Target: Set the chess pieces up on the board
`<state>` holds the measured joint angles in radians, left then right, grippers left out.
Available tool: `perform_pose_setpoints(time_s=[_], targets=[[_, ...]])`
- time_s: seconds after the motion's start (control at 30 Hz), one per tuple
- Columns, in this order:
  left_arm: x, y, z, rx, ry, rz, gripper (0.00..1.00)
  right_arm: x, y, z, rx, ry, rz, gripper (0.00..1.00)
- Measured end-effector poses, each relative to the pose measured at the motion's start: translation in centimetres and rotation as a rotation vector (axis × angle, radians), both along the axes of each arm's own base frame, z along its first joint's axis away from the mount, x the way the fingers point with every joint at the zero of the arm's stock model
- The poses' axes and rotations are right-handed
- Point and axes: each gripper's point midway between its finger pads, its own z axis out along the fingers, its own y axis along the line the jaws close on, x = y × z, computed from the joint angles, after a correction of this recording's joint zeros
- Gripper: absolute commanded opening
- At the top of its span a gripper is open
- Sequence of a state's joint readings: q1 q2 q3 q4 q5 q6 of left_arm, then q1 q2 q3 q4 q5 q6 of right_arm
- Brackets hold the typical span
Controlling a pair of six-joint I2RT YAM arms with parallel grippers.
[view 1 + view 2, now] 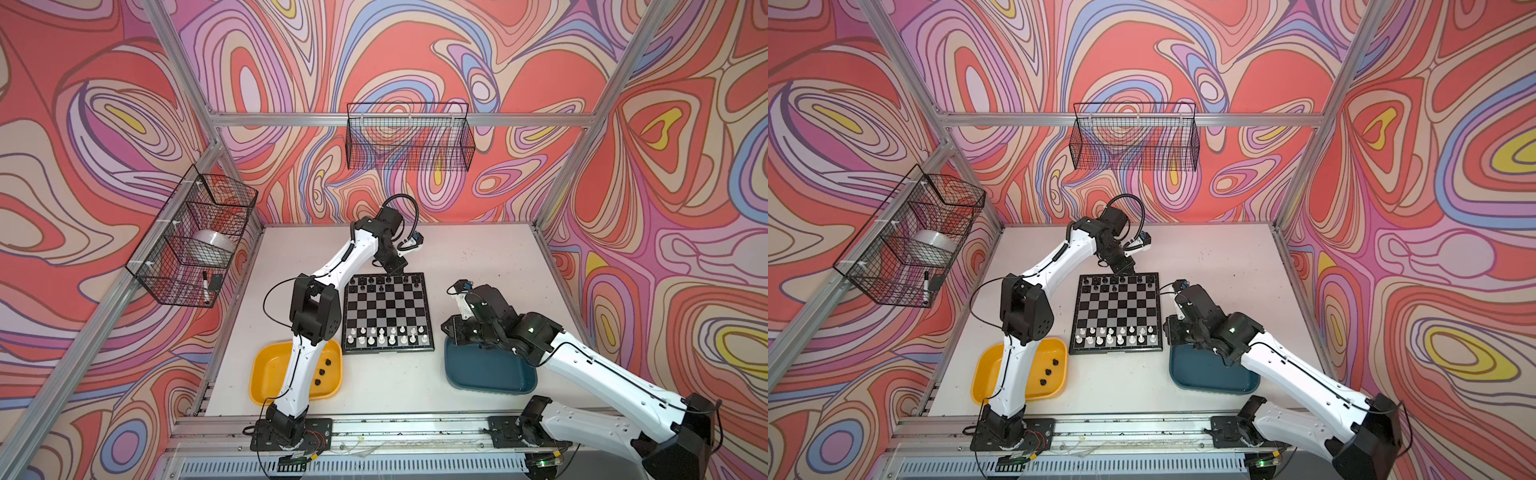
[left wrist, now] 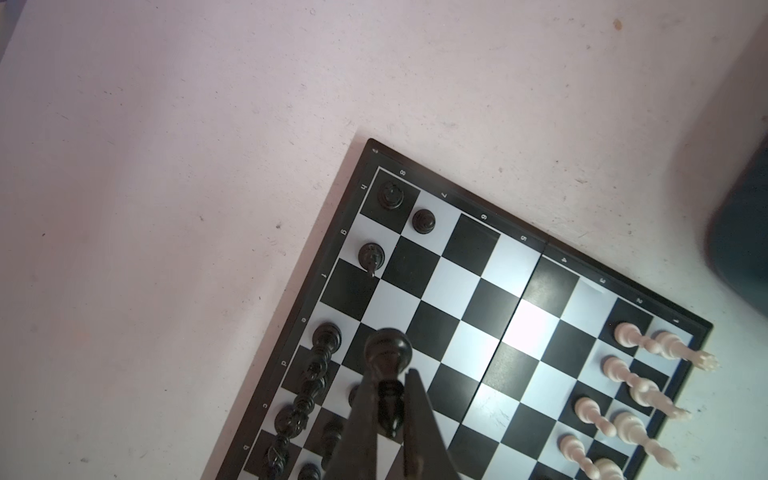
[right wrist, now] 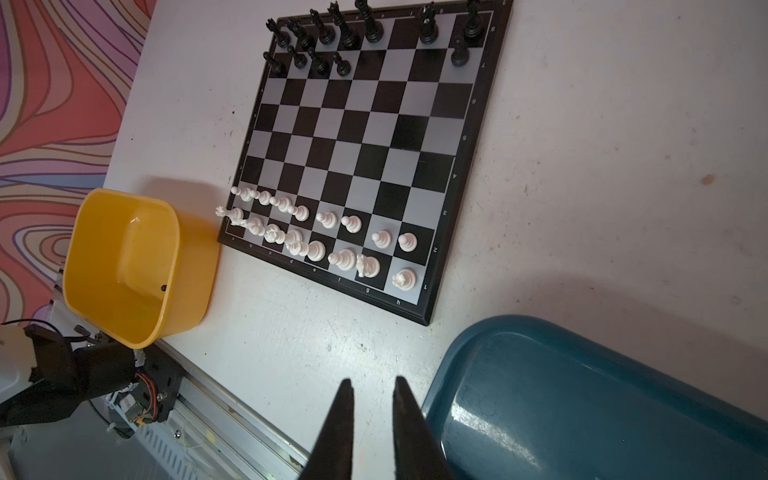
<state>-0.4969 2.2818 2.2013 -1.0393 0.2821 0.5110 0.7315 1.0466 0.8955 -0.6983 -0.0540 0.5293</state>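
The desk (image 1: 478,257) carries the board (image 1: 387,307) between the yellow tray (image 1: 266,374), which holds three loose black chess pieces (image 1: 321,371), and the teal tray (image 1: 490,374). White's near ranks appear filled, but black's far ranks show gaps. The left claw (image 2: 390,374) hangs over those far ranks and pinches a black bishop (image 2: 388,353) by its head. The bishop's long axis is in line with the fingers and its base faces the board, so placement likely needs only a short descent, while the right claw (image 3: 372,384), narrowly parted and empty, sits well apart by the teal tray.
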Motion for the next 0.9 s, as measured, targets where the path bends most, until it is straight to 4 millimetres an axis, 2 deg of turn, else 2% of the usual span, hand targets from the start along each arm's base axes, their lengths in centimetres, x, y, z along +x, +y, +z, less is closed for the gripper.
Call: perform_pose_setpoints(time_s=[0.3,0.57,0.9], targets=[[0.8,0.1,-1.7,0.035,-0.006,0.015,0.11,-0.4,-0.7,0.1,0.003,-0.005,-0.020,0.18],[1.3,-0.4,-2.1,0.039,-0.024,0.024,0.11,-0.6,-1.0,-0.4,-0.008,0.001,-0.025,0.18],[1.9,-0.5,-3.8,0.074,-0.034,0.028,0.10,-1.1,-1.5,-0.5,-0.001,0.005,-0.037,0.18]])
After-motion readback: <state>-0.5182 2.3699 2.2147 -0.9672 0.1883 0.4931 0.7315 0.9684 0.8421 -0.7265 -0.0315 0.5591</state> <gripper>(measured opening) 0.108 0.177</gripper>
